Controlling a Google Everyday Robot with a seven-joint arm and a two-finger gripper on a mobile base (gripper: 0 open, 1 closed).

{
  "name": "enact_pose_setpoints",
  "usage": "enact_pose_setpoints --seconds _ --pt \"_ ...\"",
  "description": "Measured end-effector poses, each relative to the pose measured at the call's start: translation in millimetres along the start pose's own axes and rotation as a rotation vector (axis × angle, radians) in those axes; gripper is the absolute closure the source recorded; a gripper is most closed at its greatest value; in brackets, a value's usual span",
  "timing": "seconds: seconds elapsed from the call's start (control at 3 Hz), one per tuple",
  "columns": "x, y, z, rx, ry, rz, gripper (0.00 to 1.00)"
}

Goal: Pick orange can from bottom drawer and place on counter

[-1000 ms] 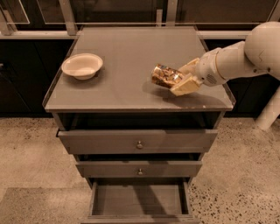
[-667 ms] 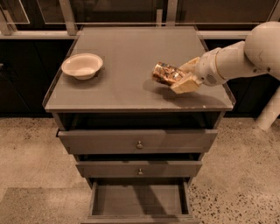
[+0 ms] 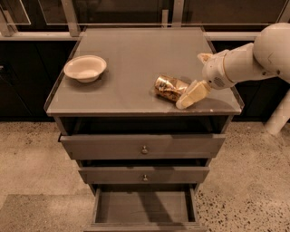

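We note change from earlier frame: pincer (image 3: 189, 80), then closed round orange can (image 3: 170, 87), now spread wide, holding nothing. Can lies on side on surface (image 3: 127, 50), front right, slightly nearer front edge than before. Lower finger (image 3: 192, 94) just beside its right end. Bowl (image 3: 85, 69) unmoved at left. Bottom drawer (image 3: 144, 212) stands pulled out. We read no lettering on can, only dark mottled print.

Dim warm light, speckled beige floor (image 3: 244, 181), dark glass panels (image 3: 127, 11) and pale metal posts (image 3: 71, 16) behind the grey drawer cabinet (image 3: 113, 147), pincer (image 3: 192, 80) hanging fingers spread over the right of the surface (image 3: 136, 54).
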State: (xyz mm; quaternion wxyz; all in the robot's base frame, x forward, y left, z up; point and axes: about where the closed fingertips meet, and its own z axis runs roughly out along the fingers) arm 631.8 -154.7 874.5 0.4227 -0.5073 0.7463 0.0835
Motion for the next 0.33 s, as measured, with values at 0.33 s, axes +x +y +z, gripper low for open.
enact_pose_setpoints --seconds 0.33 --pt "0.0 0.0 0.0 0.000 0.000 0.000 0.00"
